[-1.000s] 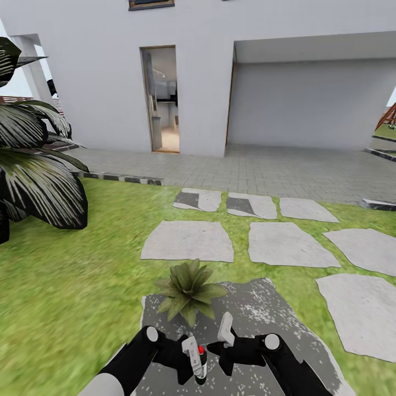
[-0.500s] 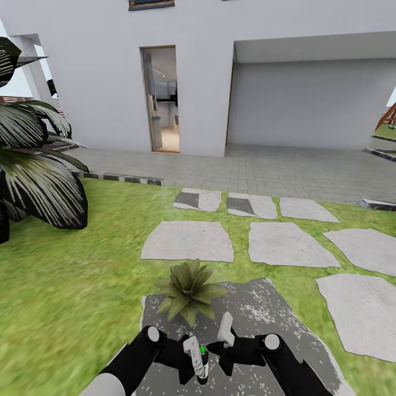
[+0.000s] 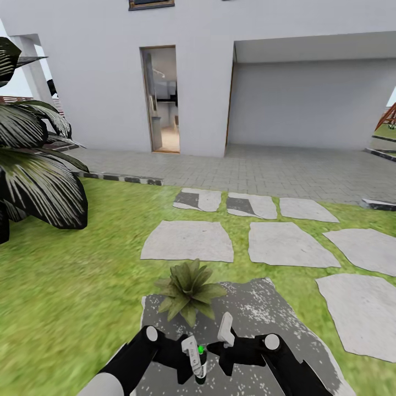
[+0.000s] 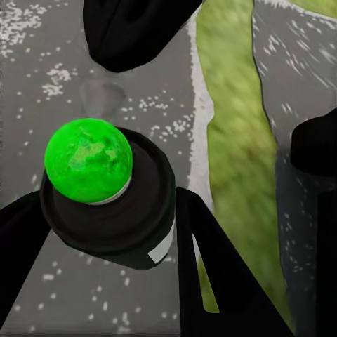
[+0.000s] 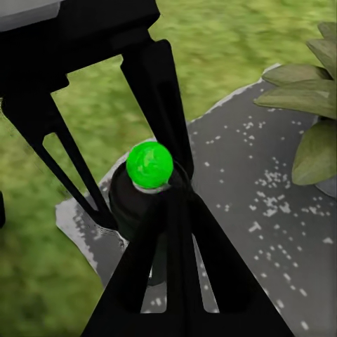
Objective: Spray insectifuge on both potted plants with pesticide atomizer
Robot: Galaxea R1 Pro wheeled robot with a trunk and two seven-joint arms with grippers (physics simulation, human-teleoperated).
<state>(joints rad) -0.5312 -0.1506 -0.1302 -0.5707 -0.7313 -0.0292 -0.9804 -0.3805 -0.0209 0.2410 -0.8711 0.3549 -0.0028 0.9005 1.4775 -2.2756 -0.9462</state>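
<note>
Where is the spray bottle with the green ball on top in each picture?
Head view: the bottle sits at the bottom middle, between the two grippers.
Left wrist view: the bottle is at the left of the middle, its green ball facing the camera.
Right wrist view: the bottle is in the middle, behind a black finger.
Shared landmark: the speckled grey slab under it.

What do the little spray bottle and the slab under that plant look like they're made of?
The pesticide atomizer looks like matte dark plastic, dull and unreflective, with a glossy green ball on top. The slab beneath the potted plant looks like rough grey stone, going by its white speckles. Both are simulator renders, so uncertain.
</note>
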